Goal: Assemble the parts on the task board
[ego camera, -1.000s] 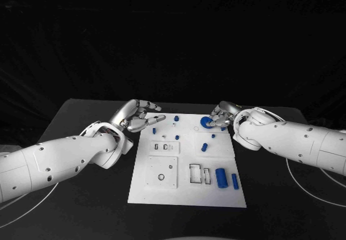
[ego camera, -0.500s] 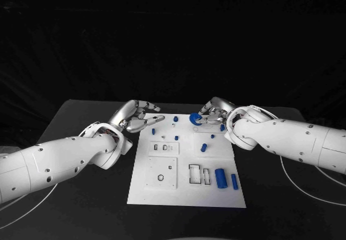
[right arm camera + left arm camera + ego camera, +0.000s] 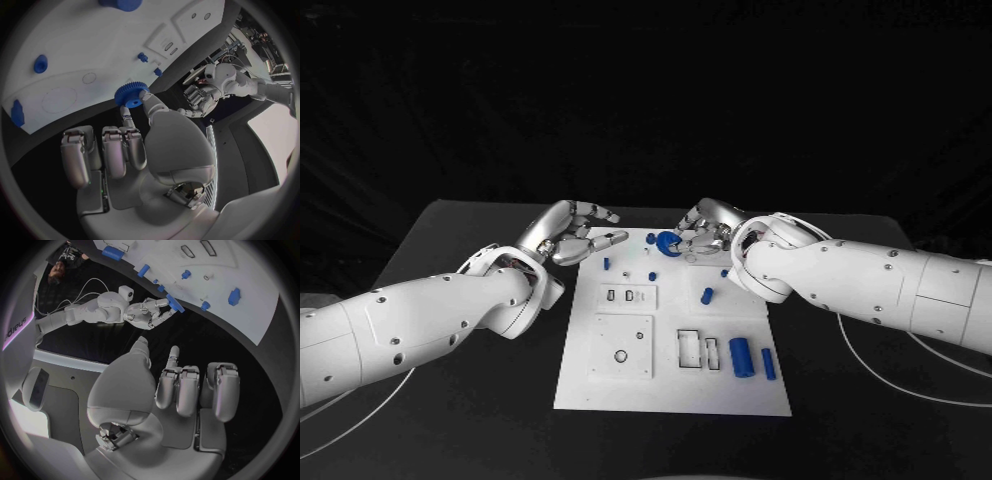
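Right hand (image 3: 702, 228) pinches a blue gear (image 3: 669, 244) above the far edge of the board (image 3: 672, 385). Left hand (image 3: 571, 234) hovers beside the board's far left corner, empty, fingers loosely curled and apart.

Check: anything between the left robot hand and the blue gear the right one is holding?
Yes, a small blue peg. The left robot hand hovers empty at the task board's far left corner; the right robot hand pinches the blue gear above the board's far edge. Between them is that small blue peg, low on the board.
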Available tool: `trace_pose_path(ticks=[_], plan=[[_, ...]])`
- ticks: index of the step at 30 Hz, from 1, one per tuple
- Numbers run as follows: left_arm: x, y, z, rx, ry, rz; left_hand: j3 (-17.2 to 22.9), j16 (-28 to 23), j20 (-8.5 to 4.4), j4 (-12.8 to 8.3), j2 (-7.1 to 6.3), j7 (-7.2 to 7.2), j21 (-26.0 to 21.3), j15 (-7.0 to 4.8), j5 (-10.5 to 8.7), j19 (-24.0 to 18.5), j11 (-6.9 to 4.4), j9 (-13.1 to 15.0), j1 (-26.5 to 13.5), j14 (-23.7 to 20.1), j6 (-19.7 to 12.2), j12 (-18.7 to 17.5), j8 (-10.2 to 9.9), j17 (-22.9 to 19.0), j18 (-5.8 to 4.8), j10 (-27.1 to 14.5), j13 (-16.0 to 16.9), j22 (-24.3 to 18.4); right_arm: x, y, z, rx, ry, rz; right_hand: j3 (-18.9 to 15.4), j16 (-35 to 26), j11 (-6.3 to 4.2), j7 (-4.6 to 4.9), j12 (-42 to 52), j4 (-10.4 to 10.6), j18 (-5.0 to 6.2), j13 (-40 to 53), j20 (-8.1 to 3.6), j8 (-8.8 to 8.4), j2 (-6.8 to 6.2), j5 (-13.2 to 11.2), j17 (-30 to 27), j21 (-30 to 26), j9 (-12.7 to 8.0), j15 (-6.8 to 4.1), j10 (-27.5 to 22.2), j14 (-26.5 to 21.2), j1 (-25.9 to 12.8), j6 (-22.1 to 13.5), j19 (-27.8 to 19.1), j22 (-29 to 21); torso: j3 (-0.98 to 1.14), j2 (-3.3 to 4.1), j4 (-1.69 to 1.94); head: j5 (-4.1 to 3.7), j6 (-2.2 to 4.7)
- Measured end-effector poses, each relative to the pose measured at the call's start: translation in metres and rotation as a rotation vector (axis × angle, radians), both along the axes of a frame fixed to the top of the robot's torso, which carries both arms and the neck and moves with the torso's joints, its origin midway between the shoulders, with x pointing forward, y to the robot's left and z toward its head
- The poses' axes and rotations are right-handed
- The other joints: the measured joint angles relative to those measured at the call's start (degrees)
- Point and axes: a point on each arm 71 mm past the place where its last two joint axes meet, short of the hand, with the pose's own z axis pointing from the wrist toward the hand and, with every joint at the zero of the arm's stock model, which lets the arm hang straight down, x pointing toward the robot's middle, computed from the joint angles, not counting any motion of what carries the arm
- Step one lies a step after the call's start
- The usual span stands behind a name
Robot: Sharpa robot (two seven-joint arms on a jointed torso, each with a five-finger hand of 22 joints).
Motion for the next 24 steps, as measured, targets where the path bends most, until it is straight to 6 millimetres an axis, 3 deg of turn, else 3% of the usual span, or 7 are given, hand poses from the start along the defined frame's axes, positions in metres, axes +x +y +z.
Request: trace_pose_path(ticks=[24], plan=[[-0.001,0.002,0.0,0.0,0.0,0.003,0.0,0.0,0.0,0.0,0.0,0.0,0.0,0.0,0.0,0.0,0.0,0.0,0.0,0.0,0.0,0.0,0.0,0.0,0.0,0.0,0.0,0.0,0.009,0.033,-0.017,-0.03,-0.019,0.037,0.2,0.0,0.0,0.18,0.0,-0.2,0.0,0.0,0.0,-0.33,0.0,-0.1,0.0,0.0,-0.3,0.0,0.0,0.0,0.0,-0.2,0.0,0.0,-0.02,0.07,-0.02,0.27,-0.01]])
